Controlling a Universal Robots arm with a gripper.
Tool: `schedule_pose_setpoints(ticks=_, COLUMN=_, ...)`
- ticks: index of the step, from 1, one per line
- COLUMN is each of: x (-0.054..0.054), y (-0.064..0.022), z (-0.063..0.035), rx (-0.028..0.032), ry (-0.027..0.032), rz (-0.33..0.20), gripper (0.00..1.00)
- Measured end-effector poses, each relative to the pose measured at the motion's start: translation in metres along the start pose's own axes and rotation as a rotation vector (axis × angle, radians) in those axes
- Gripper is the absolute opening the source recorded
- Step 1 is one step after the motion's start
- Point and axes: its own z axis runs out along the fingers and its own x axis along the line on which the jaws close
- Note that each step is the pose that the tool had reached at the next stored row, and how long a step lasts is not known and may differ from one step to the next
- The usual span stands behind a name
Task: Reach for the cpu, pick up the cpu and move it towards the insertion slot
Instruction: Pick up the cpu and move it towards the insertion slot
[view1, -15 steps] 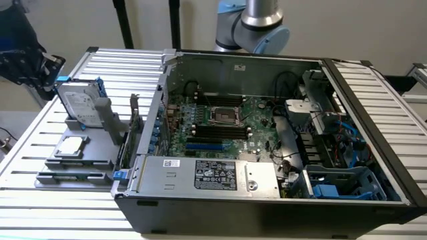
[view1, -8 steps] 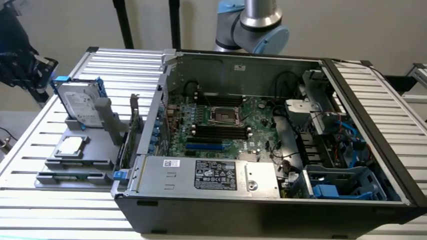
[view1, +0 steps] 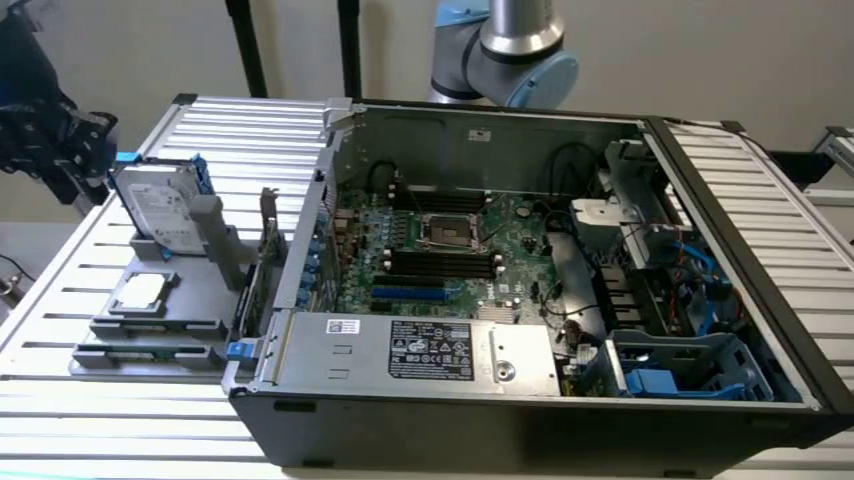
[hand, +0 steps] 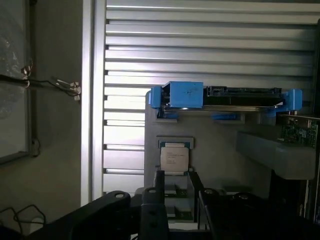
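Wrist view puts the cpu (hand: 174, 159) dead ahead of my gripper (hand: 179, 192), at my twelve o'clock, lying flat on the grey tray (hand: 215, 145) with its printed face up. My jaws are spread and grasp nothing: pale tray shows in the gap between my two dark fingers (hand: 159, 182), and the chip sits apart from them, just beyond the tips. Its edges look square to my fingers, so I judge the line to it is straight, with no twist between us. Past it stands the hard drive (hand: 225, 97) in blue brackets. Exterior view has the cpu (view1: 140, 292) outside the computer case (view1: 534, 430), at about eight o'clock from the insertion slot (view1: 447, 232), well apart, on the exterior view's left
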Motion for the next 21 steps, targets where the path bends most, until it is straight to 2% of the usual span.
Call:
schedule_pose_setpoints(ticks=1, x=0.0, y=0.0, z=0.0003, rx=-0.0001, ry=-0.0001, rz=0.0, gripper=0.36)
schedule_pose_setpoints(ticks=4, x=-0.001, y=-0.0001, z=0.003, rx=0.0, ry=-0.0001, rz=0.0, gripper=0.53)
schedule_pose_setpoints(ticks=7, x=-0.001, y=-0.0003, z=0.0083, rx=0.0, ry=0.0, rz=0.0, gripper=0.59)
schedule_pose_setpoints(ticks=8, x=-0.001, y=-0.0004, z=0.0103, rx=-0.0001, ry=-0.0001, rz=0.0, gripper=0.65)
schedule_pose_setpoints(ticks=21, x=-0.005, y=-0.0014, z=0.0339, rx=0.0, ry=0.0, rz=0.0, gripper=0.65)
